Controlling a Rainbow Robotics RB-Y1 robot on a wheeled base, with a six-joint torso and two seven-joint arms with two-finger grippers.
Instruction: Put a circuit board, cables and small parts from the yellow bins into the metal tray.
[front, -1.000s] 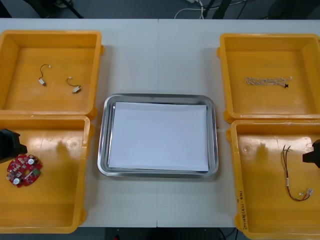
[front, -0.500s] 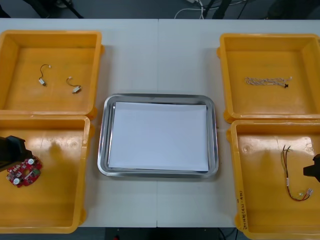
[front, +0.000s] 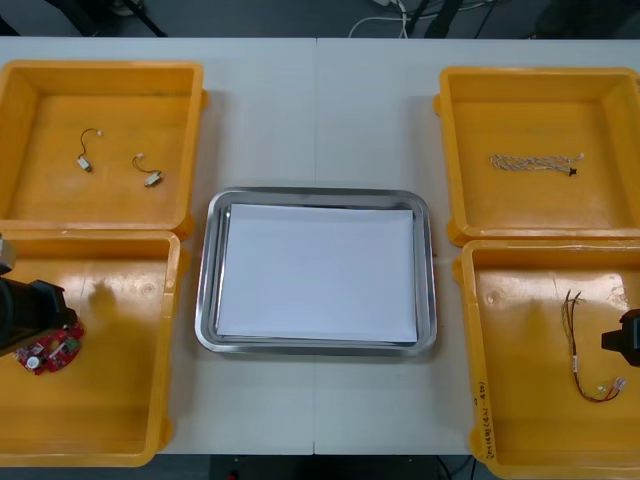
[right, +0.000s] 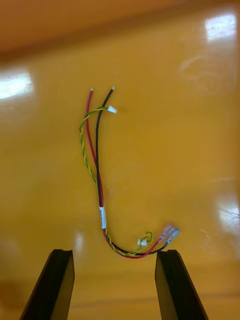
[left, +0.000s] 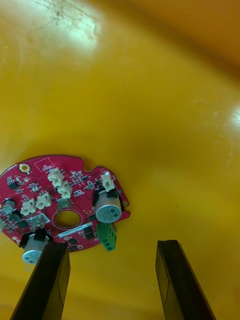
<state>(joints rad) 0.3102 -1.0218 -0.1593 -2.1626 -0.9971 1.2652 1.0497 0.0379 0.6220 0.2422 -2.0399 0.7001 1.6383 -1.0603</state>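
Note:
A round red circuit board (front: 52, 351) (left: 60, 200) lies in the near left yellow bin (front: 110, 400). My left gripper (front: 40, 318) (left: 112, 282) hangs open just above it, and one finger (left: 47, 280) overlaps the board's edge. A red and yellow cable (front: 583, 352) (right: 100, 185) lies in the near right yellow bin (front: 530, 400). My right gripper (front: 620, 338) (right: 115, 285) is open above that cable's curled end, with nothing held. The metal tray (front: 206, 300), white inside, sits between the bins.
The far left yellow bin (front: 30, 110) holds two small metal parts (front: 85, 164) (front: 152, 178). A twisted white cable (front: 535, 161) lies in the far right yellow bin (front: 610, 120). Bin walls stand close around both grippers.
My left gripper has moved toward the near edge and now covers part of the circuit board. My right gripper has shifted slightly toward the near edge along the cable.

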